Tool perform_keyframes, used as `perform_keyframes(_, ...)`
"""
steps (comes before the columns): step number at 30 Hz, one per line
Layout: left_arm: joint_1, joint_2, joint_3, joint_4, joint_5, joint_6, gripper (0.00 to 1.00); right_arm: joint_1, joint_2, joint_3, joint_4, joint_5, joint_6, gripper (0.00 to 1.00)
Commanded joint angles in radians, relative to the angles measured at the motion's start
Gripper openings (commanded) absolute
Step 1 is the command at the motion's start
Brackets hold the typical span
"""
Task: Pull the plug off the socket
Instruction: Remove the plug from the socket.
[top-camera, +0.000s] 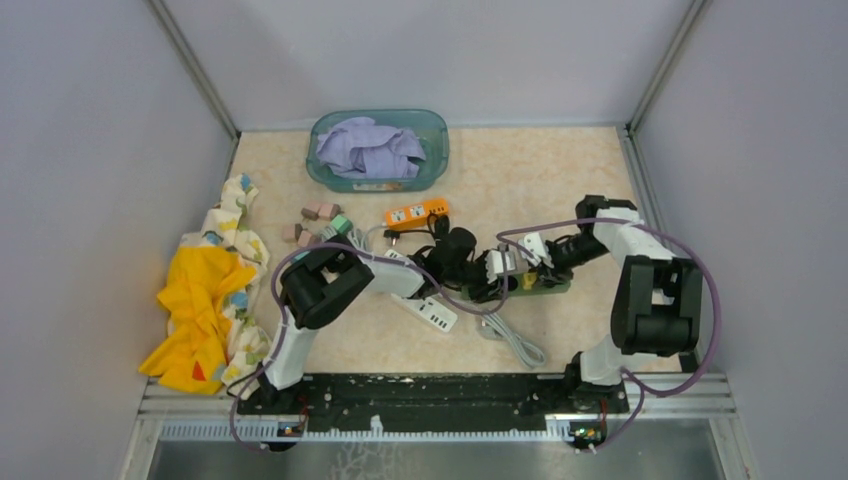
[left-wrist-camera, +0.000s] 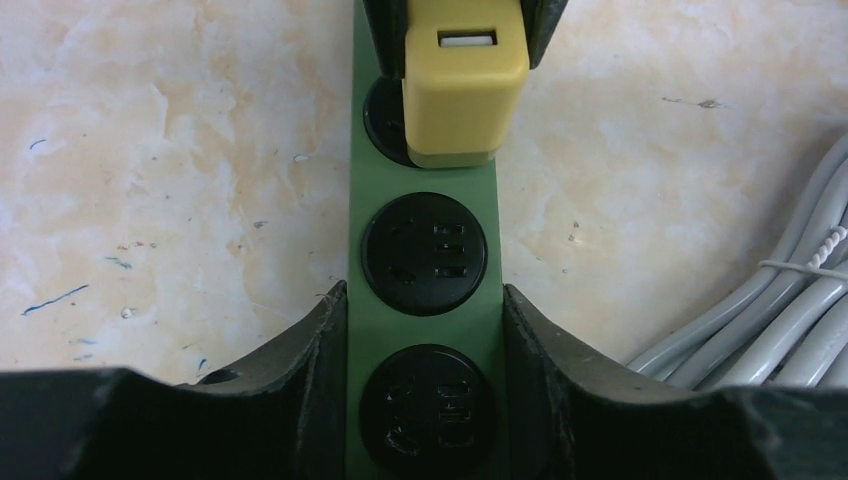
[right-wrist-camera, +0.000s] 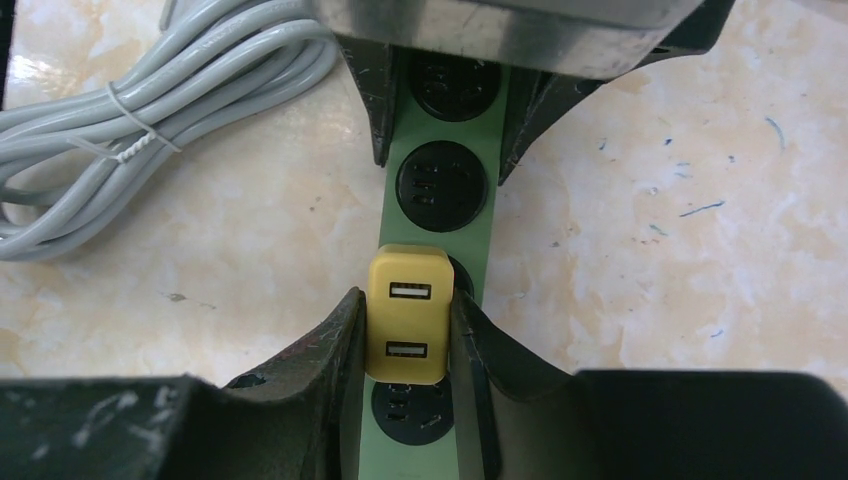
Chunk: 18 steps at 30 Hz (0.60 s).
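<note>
Plug (right-wrist-camera: 405, 325) in right fingers (right-wrist-camera: 320, 370), left (left-wrist-camera: 310, 370) hugging socket (left-wrist-camera: 425, 330)

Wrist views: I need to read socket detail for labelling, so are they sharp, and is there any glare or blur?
Left wrist: strip and sockets sharp, evenly lit, no glare; near fingers dark and slightly soft. Right wrist: plug crisp, its USB slots readable; metal part at the top edge blurred and bright. Top external: sharp, but everything small.
</note>
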Motion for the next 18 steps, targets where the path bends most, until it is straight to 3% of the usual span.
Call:
perform_keyframes(1,-0.003,0.019,0.028,-0.050,-0.011,0.038,0.35,0.020,0.009,0.030,-0.108,-0.102,-0.044,0.00)
perform_keyframes(3,-0.003,0.023,0.031,-0.057,-0.006,0.034,0.15,0.022,0.006,0.026,-0.111,-0.135,-0.048,0.00)
perform_keyframes(5,-0.003,0.031,0.041,-0.072,0.003,0.030,0.03,0.035,0.001,0.020,-0.117,-0.177,-0.054,0.00)
perform_keyframes(11,-0.003,0.061,0.091,-0.134,0.024,0.012,0.00,0.052,0.014,0.077,-0.163,-0.263,-0.068,0.00)
perform_keyframes(18,0.010,0.059,0.062,-0.144,0.012,-0.010,0.00,-0.111,0.006,0.030,-0.154,-0.180,-0.092,0.00)
